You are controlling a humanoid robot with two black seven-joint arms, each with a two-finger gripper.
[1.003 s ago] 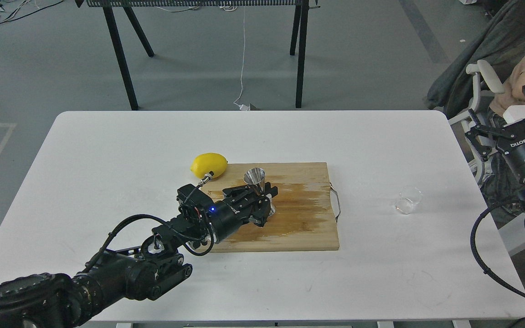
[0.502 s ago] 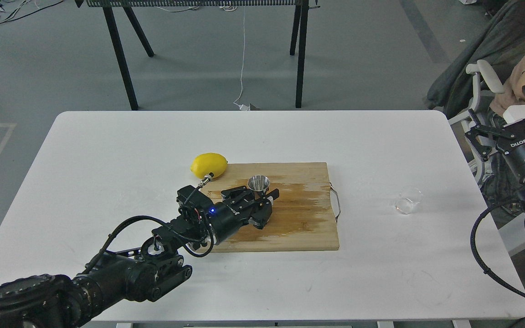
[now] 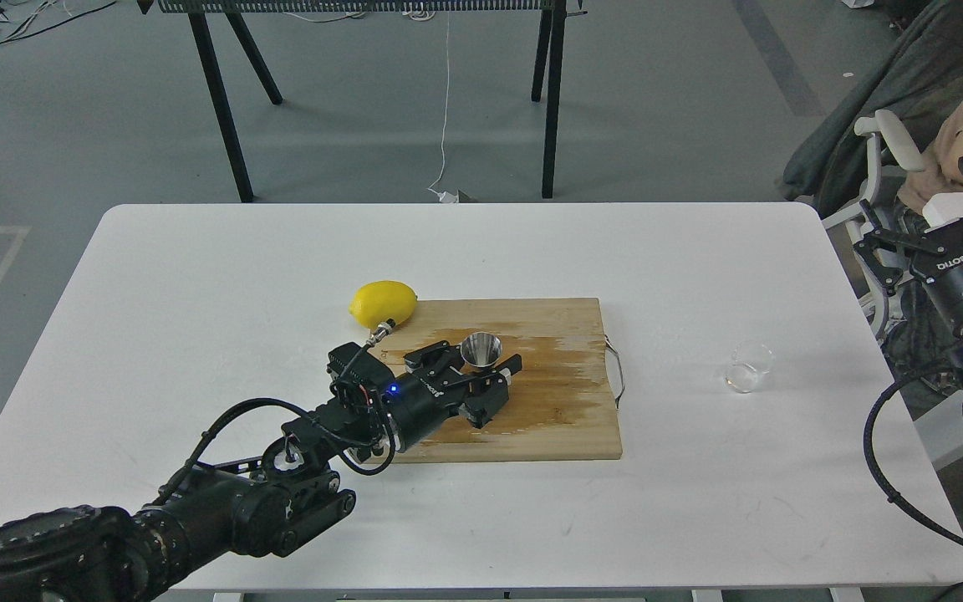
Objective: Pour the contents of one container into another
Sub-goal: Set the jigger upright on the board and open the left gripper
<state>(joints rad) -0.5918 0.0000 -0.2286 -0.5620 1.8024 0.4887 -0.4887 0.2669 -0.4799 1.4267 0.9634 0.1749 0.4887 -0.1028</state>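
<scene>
Jaws of the left gripper (image 3: 475,374) stand on either side of the steel jigger (image 3: 481,349), open wide and no longer clasping it; its open cone top shows above the fingers. Whether the jigger's foot touches the wooden cutting board (image 3: 548,418) beneath cannot be told, since the gripper hides it. On the right gripper (image 3: 933,209), the jaws are spread wide with nothing between them; it hangs beyond the right edge of the white table (image 3: 197,284), well apart from everything on it.

The small clear glass cup (image 3: 749,366) stands alone on bare tabletop near the right edge, between the board's wire handle (image 3: 618,372) and the right arm. Open surface surrounds it on all sides, and the table's near and far bands are bare too.

A lemon (image 3: 383,303) lies at the board's far-left corner, just beside the left arm's wrist cable and close behind the jigger. The board is darkly stained across its middle. Beyond the table's far edge are black trestle legs (image 3: 222,109) and a white cord on the floor.
</scene>
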